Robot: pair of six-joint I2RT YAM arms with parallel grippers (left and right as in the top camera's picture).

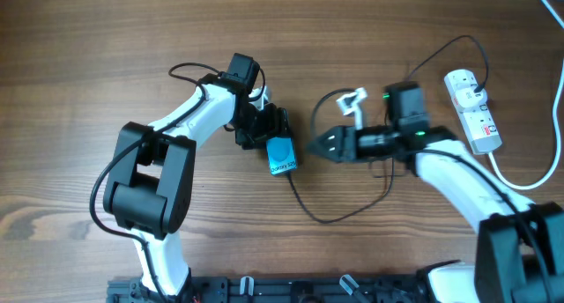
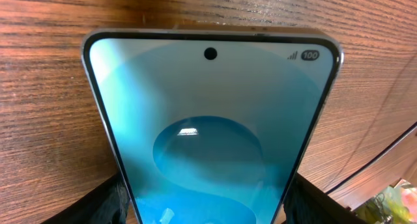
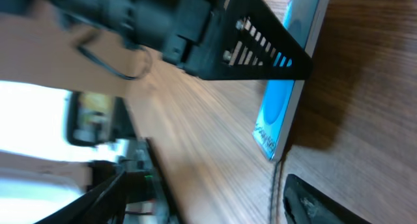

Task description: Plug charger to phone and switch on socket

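Teal-screened phone [image 1: 282, 153] sits pinched between the left gripper [image 1: 271, 137] fingers. Just beside it, the right gripper [image 1: 319, 146] points at it, fingers spread. The charger [image 1: 328, 220] loops from the phone's end towards the socket [image 1: 473, 109], well apart.

Counts: 1 phone [image 1: 282, 154], centre. 1 charger [image 1: 335, 217], black cable, near side. 1 socket [image 1: 472, 110], far right, with 1 white cord [image 1: 529, 184]. 2 arms, so 2 grippers: left gripper [image 1: 267, 131], right gripper [image 1: 310, 145]. 1 table [image 1: 79, 39].
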